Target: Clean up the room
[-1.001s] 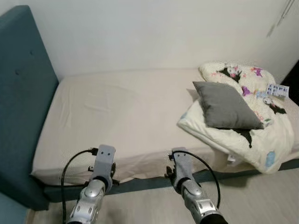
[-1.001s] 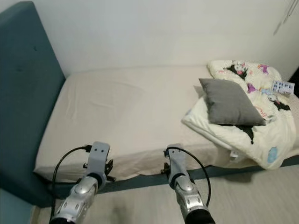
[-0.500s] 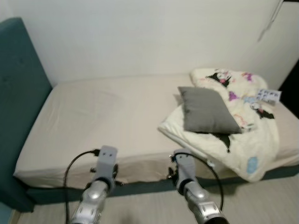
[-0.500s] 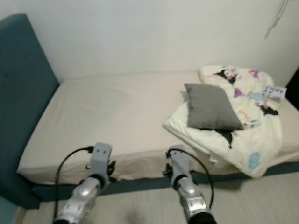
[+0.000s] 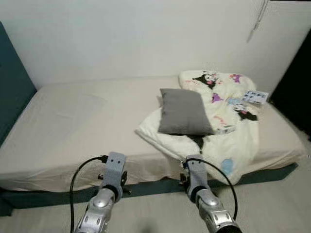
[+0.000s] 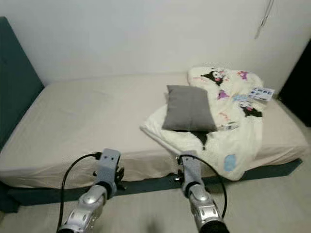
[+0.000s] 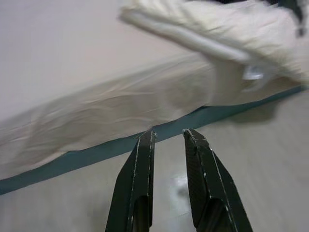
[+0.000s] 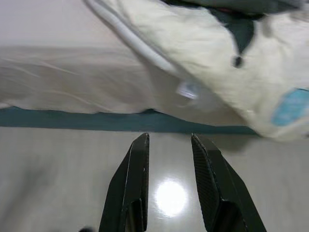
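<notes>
A grey pillow lies on a crumpled cream duvet printed with cartoon figures, on the right half of the bed. The duvet's corner hangs over the bed's front edge. A small blue-and-white card rests on the duvet near the wall. My left arm and right arm are held low in front of the bed. The left gripper and right gripper point at the bed's lower edge above the floor, both slightly open and holding nothing.
A teal headboard stands at the bed's left end. The teal bed base runs along a pale glossy floor. A dark object is at the far right, and a cord hangs on the white wall.
The camera has moved right, so the bed and headboard have slid left in the picture and the duvet now sits nearer the middle. Both arms keep the same pose.
</notes>
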You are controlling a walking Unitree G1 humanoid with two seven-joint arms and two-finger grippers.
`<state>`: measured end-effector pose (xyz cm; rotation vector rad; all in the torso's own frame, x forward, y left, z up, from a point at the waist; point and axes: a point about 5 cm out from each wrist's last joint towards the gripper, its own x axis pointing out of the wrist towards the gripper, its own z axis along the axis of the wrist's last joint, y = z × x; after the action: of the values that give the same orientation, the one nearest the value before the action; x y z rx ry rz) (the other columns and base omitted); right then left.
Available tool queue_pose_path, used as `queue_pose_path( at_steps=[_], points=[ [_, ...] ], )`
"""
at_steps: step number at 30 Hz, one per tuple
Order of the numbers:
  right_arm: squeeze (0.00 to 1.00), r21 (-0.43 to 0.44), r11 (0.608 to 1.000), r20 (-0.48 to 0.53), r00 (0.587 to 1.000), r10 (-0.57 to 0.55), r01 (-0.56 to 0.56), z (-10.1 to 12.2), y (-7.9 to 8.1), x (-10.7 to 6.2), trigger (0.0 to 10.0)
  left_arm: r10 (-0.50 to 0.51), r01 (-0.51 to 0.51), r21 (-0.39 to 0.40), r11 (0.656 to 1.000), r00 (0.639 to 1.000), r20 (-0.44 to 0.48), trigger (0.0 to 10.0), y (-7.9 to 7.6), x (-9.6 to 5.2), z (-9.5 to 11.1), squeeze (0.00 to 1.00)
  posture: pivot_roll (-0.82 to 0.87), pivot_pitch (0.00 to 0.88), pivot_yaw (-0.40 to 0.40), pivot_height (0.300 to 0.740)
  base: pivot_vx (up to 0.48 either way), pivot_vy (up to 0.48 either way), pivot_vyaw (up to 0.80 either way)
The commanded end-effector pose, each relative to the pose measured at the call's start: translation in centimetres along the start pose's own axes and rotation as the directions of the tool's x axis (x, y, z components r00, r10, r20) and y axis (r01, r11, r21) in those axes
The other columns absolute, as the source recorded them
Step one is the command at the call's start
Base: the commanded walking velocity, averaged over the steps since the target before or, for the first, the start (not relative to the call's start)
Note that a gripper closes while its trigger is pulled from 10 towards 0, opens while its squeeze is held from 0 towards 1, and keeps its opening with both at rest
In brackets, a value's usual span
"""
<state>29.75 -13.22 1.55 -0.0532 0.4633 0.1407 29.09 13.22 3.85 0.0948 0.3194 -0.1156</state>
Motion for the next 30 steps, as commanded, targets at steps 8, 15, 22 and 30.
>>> queue_pose_path(
  at_steps=[8,15,22,30],
  points=[
    [0.00,0.014,1.000,-0.013,1.000,0.006,-0.005,-0.41,0.33,-0.09,10.0,-0.002,0.002,0.009,1.000,1.000,-0.014,10.0,0.16,-0.08,-0.30,0.00,0.04,0.085,-0.039,0.728,0.000,-0.442,0.00],
    [0.00,0.019,1.000,-0.012,1.000,0.002,-0.002,-0.39,0.28,-0.07,10.0,-0.022,0.022,-0.002,1.000,0.999,-0.037,10.0,0.01,-0.01,-0.36,0.00,0.04,0.085,-0.036,0.728,0.000,-0.252,0.00],
    [0.00,0.020,1.000,-0.011,1.000,0.003,-0.002,-0.39,0.32,-0.07,10.0,-0.046,0.047,0.018,0.999,0.999,-0.028,10.0,-0.11,-0.08,-0.27,0.00,0.04,0.083,-0.036,0.728,0.000,0.372,0.00],
    [0.00,0.019,1.000,-0.011,1.000,0.001,-0.001,-0.39,0.27,-0.06,10.0,-0.022,0.022,0.013,1.000,0.999,-0.032,10.0,0.00,-0.03,-0.30,0.00,0.04,0.085,-0.036,0.728,0.000,0.228,0.00]
  ],
)
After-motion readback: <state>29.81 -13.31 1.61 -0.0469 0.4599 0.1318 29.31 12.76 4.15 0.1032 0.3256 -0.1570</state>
